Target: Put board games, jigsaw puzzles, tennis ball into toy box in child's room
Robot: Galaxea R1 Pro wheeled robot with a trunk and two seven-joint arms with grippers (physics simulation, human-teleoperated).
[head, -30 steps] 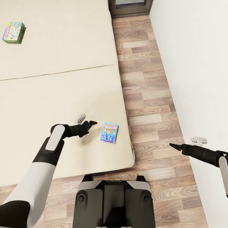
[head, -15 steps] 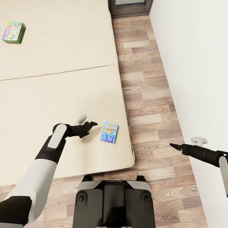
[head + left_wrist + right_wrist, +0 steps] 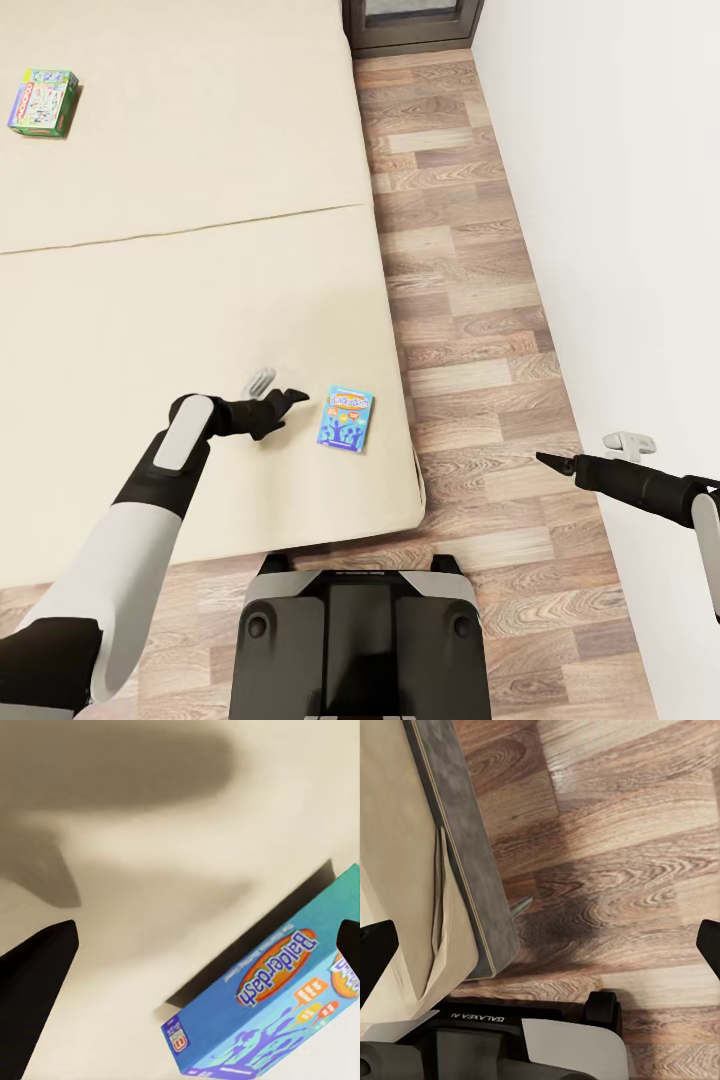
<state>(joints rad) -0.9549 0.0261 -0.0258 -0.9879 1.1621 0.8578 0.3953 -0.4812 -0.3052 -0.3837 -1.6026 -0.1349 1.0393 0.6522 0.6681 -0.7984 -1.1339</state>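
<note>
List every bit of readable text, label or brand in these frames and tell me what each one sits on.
"Balderdash": orange logo on the blue board game lying on the bed, near the left end effector.
"GALAXEA AI": printed on the robot's base, seen mirrored in the right wrist view.
Small slogan line beside the Balderdash logo: too blurred to read.
Green-edged board game farther up the bed: print too small to read.

Looking down past my right gripper (image 3: 540, 945), fingertips (image 3: 375, 952) spread wide apart w/ nothing btwn them. Below: wood-plank floor (image 3: 622, 832), grey bed frame (image 3: 465, 847) corner w/ beige mattress (image 3: 390, 832) on it, and my own base (image 3: 510, 1042) near the frame.
</note>
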